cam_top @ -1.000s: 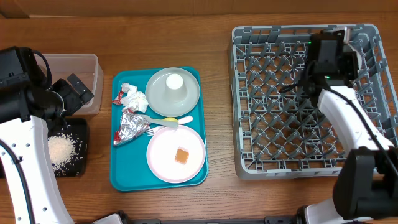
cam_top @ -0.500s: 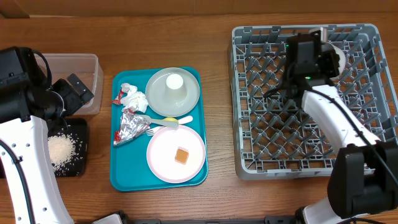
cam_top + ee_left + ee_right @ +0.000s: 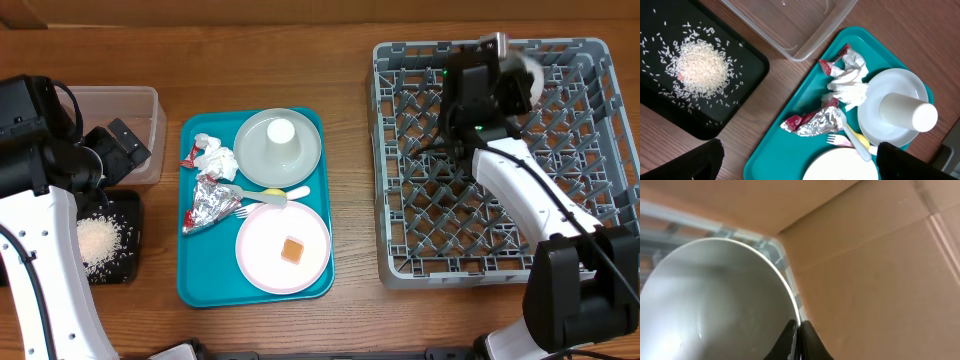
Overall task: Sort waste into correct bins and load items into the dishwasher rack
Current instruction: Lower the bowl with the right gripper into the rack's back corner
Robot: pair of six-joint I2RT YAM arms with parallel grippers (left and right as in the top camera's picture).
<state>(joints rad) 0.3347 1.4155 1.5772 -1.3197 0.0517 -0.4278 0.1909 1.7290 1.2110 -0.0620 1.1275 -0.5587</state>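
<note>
My right gripper (image 3: 798, 339) pinches the white bowl (image 3: 715, 300) by its rim over the rack's (image 3: 381, 160) top edge, upper right in the overhead view, with cardboard (image 3: 865, 280) close behind. My left gripper (image 3: 797, 150) hangs spread to the left of the teal tray, near the rice (image 3: 695, 67) in the black tray (image 3: 685, 115). A strip of wooden table (image 3: 350, 60) separates the teal tray from the rack.

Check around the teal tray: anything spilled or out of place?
Nothing has spilled outside: the rice sits within the black tray. The only oddity is that the cup appears upside down on the grey-green plate.
</note>
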